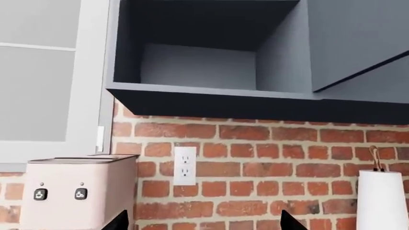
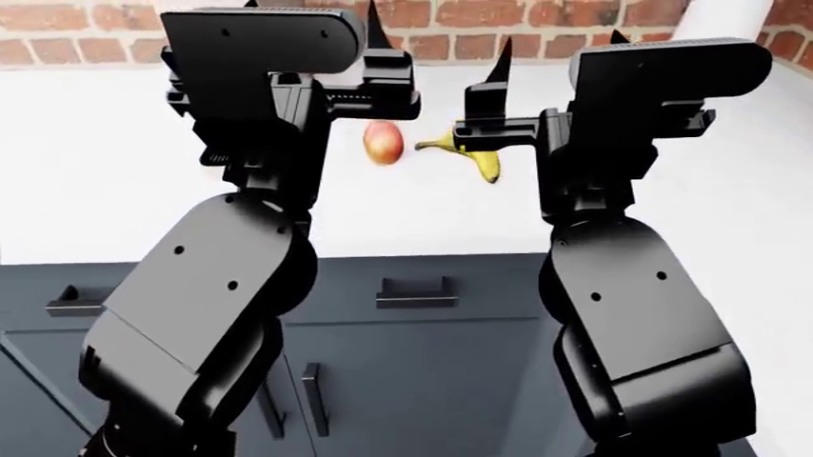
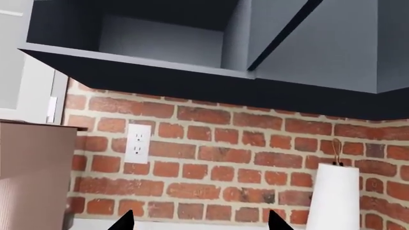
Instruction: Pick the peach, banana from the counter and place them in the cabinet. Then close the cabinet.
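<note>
Lying on the tabletop: the peach and the banana, side by side near the middle, a small gap between them, neither held.
Peach: to the left of the banana in the head view, between the two raised arms.
Banana: stem end toward the peach, curving away to the right, partly behind the right arm.
Tabletop: white, running back to a brick wall.
Left jaws: raised above the tabletop, fingers apart, nothing between them; only the two dark tips show in the left wrist view.
Right jaws: raised likewise, fingers apart, empty.
Cabinet: dark, on the wall above the bricks, its door swung open, inside bare.
Wall: a white outlet on the bricks below the cabinet.
Appliance: pale pink, two buttons on its front, just left of the outlet.
Paper towel roll: white, upright, at the right of the wall.
Drawers: dark fronts with handles under the tabletop edge.
</note>
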{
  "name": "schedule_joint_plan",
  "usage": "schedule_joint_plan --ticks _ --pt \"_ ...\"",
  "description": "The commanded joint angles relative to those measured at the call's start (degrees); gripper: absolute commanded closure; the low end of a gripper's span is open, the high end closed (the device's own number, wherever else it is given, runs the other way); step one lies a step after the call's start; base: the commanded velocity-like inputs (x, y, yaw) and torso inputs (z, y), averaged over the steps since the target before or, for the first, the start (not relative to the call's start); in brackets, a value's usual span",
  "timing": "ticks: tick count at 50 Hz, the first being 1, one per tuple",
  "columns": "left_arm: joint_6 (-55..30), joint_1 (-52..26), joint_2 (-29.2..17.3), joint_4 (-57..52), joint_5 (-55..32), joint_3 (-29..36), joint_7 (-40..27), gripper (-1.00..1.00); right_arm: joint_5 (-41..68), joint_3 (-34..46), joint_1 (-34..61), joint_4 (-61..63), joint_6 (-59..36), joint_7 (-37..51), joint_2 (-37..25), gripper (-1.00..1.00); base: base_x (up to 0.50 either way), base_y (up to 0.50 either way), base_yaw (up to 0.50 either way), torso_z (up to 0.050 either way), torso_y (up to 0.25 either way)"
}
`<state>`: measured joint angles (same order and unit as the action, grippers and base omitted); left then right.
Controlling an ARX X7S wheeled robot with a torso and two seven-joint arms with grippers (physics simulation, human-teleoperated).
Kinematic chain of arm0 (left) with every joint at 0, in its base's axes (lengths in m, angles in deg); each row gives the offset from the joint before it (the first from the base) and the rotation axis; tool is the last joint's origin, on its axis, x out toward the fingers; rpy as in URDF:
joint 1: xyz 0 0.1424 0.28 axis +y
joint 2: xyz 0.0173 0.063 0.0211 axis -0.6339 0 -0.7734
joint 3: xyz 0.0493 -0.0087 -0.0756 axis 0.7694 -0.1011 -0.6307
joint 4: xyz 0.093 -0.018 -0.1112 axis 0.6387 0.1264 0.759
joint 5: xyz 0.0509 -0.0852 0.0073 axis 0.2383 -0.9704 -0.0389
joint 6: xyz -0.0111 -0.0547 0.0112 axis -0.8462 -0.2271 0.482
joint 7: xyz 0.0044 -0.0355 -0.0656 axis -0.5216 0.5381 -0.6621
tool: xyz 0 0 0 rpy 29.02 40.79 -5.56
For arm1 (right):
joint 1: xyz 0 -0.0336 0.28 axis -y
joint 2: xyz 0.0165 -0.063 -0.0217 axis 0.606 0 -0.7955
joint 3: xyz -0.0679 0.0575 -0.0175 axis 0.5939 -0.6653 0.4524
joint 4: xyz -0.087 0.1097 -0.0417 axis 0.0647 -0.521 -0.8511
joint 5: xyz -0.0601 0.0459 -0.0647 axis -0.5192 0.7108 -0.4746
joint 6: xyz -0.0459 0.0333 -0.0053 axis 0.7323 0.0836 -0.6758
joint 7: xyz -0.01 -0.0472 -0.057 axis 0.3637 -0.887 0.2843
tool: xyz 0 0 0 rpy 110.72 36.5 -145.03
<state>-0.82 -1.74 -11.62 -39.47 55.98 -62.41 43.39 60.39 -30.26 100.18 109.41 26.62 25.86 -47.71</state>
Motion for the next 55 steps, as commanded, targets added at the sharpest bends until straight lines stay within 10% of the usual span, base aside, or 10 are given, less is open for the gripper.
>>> schedule_joint_plan --ticks 1,55 --pt "0.27 0.12 -0.86 -2.25 -2.41 0.54 1.06 -1.00 0.97 -0.01 0.16 0.04 0.02 0.46 -0.36 -1.00 0.34 -0.01 0.00 0.000 0.000" --pt "0.39 -1.41 -5.11 -4.17 -7.11 -2.42 0.37 -1.00 4.27 -3.84 0.68 -0.62 1.13 2.26 -3.43 -1.00 0.34 -0.01 0.00 0.000 0.001"
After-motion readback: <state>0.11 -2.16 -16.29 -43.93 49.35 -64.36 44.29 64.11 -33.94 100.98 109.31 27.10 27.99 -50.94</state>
